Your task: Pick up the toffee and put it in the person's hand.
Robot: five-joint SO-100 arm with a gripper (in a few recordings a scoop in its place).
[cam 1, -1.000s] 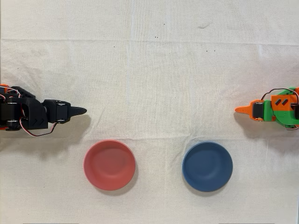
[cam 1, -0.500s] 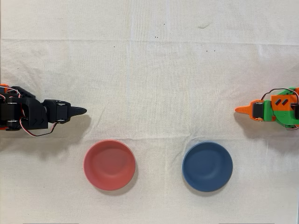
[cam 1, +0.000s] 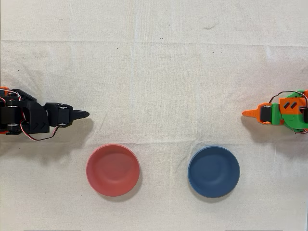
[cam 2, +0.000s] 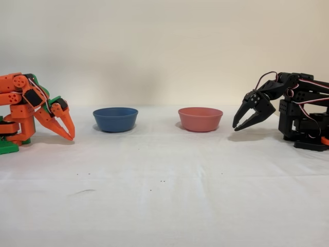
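My black gripper (cam 1: 85, 114) rests low at the left edge of the overhead view, pointing toward the middle of the cloth. Seen from the side, the gripper (cam 2: 236, 128) hangs nose-down at the right, just above the table, its tips together with nothing between them. The toffee is out of view. The person's hand is out of view as well.
A red bowl (cam 1: 112, 170) and a blue bowl (cam 1: 213, 172) stand side by side near the lower edge of the overhead view, both empty. In the fixed view the red bowl (cam 2: 200, 119) is nearest my gripper. The orange arm (cam 1: 281, 114) stands idle opposite.
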